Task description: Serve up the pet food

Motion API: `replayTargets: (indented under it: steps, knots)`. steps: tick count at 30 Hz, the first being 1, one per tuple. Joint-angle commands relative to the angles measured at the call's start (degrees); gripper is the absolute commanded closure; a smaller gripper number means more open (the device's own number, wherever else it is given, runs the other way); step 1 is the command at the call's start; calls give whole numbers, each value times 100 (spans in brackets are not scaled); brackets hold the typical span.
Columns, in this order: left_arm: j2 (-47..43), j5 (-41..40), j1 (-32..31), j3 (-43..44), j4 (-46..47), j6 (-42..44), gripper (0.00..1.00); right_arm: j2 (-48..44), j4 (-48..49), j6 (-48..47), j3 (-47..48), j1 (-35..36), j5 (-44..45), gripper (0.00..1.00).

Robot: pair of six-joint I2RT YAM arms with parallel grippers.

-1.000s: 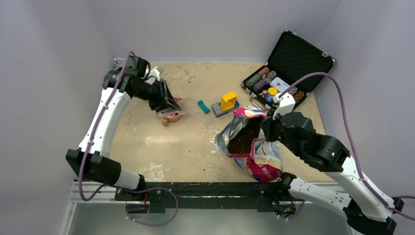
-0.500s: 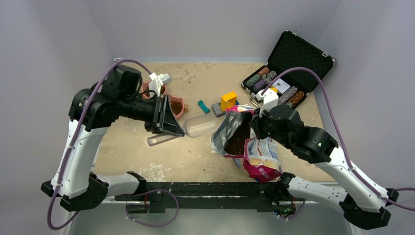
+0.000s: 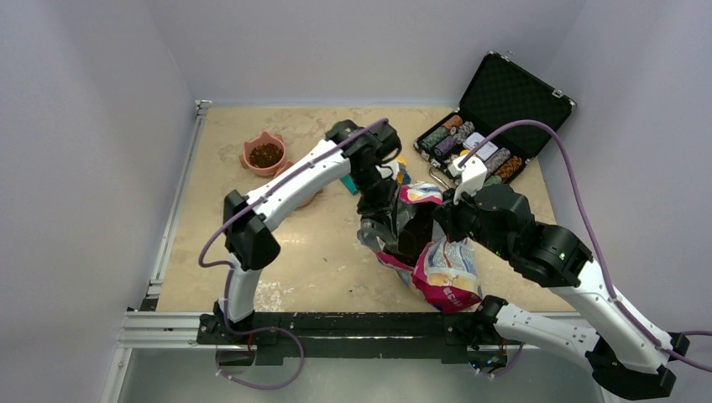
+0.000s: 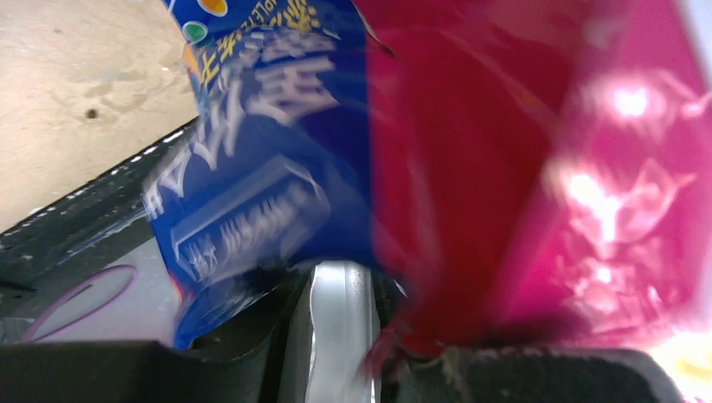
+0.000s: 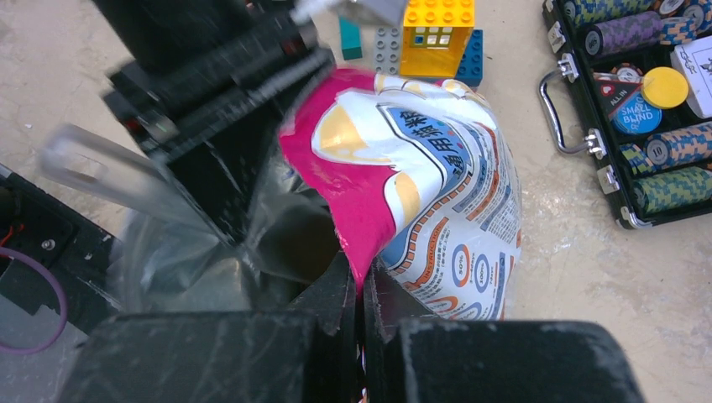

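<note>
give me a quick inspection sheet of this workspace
surface: scuffed beige tabletop, few dark specks
job's things: glossy pink-and-blue pet food bag open; brown kibble in pink cat-eared bowl
clutter: open black poker chip case; yellow, teal, grey and blue toy blocks
grippers: left gripper shut on clear plastic scoop at the bag's mouth; right gripper shut on the bag's rim
cables: one purple cable along each arm
surroundings: plain lilac walls, metal rail at near edge
</note>
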Motion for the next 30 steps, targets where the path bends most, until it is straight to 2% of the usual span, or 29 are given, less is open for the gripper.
replayTargets:
  steps: [1,5,8,12,14,17,19,22,24,26,30]
  knots:
    - [169,427,-101,-669,718,-243,100,-299,1305,-96,426,12,-14,100]
    - [133,849,98,-2139,2771,-694,100,-467,1414,-24,45,10,252,100]
    - [547,899,105,-2394,3175,-538,100,-506,1288,93,8,6,382,100]
    - [402,1980,100,-3028,5559,-752,100,-565,1054,151,42,3,526,100]
    - [498,2209,108,-2925,5630,-117,100,-578,986,153,5,3,655,100]
    - [413,2712,187,-3250,6279,101,100,-511,808,147,63,-6,862,100]
    - [-58,2968,277,-4021,7373,-318,100,-527,763,100,24,-6,1020,100]
    - [-788,3367,492,-5091,9537,-1306,100,-585,739,57,-131,-22,1252,100]
    - [-1203,3546,595,-5554,10429,-1745,100,-597,692,80,-203,-38,1312,100]
    - [-1540,3669,658,-5843,10848,-1958,100,-578,628,98,-228,-41,1301,100]
    - [-2066,3878,734,-6109,10719,-1897,100,-525,490,118,-176,-41,1375,100]
